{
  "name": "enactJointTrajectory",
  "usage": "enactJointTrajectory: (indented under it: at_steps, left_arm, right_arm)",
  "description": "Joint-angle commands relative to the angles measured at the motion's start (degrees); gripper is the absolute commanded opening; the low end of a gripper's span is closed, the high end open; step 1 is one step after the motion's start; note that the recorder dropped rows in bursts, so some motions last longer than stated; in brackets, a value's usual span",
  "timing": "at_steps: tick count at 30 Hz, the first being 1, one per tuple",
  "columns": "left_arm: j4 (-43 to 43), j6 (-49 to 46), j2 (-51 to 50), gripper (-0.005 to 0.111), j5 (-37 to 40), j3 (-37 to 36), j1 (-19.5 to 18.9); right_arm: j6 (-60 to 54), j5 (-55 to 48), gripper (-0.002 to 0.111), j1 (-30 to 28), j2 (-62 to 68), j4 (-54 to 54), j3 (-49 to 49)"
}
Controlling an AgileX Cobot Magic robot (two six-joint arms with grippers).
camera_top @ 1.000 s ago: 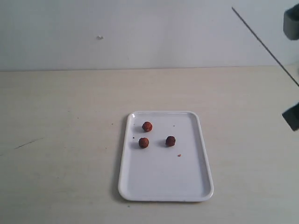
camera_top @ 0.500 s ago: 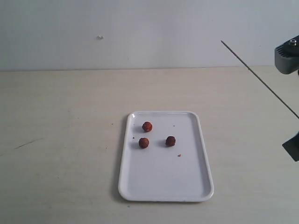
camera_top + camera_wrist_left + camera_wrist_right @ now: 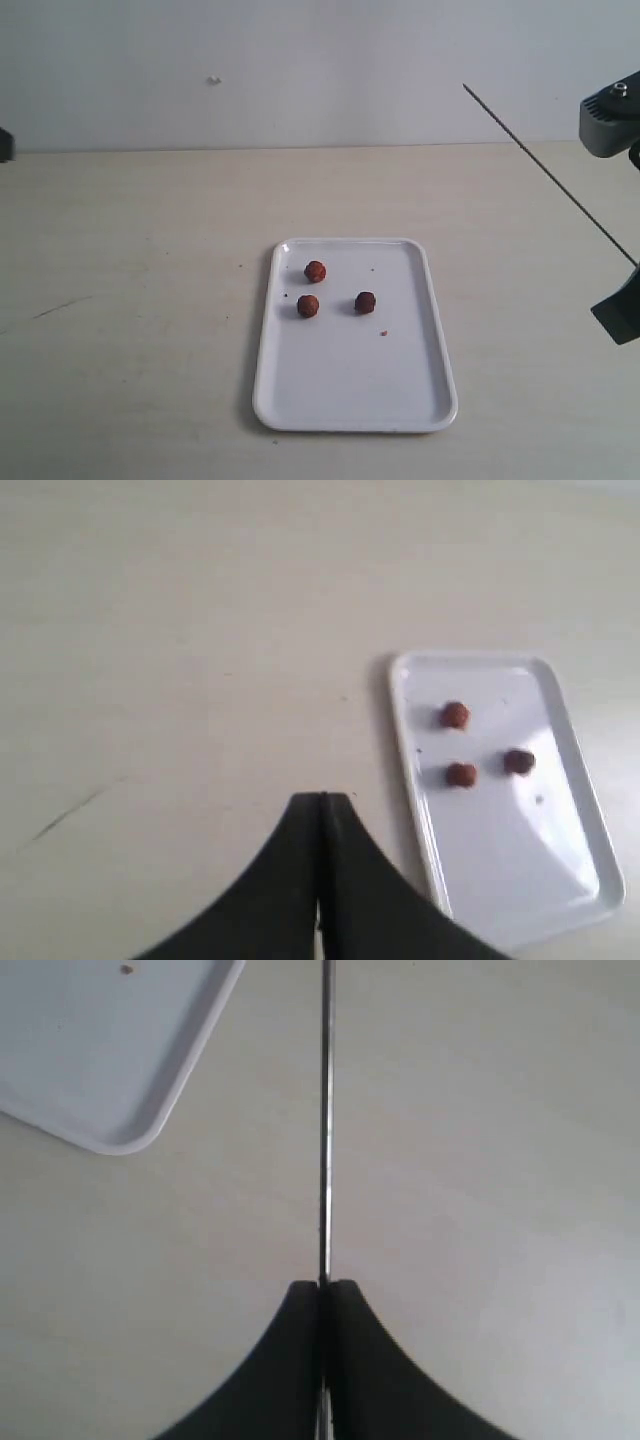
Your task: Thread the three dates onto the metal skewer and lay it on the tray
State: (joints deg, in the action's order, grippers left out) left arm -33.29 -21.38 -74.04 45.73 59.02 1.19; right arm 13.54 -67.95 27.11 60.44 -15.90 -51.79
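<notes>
Bearing a white tray (image 3: 350, 385), pale tabletop (image 3: 130, 300), blank white wall (image 3: 300, 60)

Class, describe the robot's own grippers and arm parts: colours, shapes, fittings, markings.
Both the left gripper and the right gripper have two matt black fingers, broad at the base and curving in to a narrow blunt tip. In the exterior view a grey boxy housing on the right arm carries a small silvery fastener. No cables or markings show.
</notes>
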Motion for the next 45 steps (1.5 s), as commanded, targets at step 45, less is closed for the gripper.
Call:
enactJointTrajectory:
  at_steps: [45]
  left_arm:
    - [50.6,-44.6,-40.6,0.042,-10.3,21.7,48.1]
  right_arm:
    - [-8.5,14.7,0.000,-14.1,24.2,17.5,-0.5]
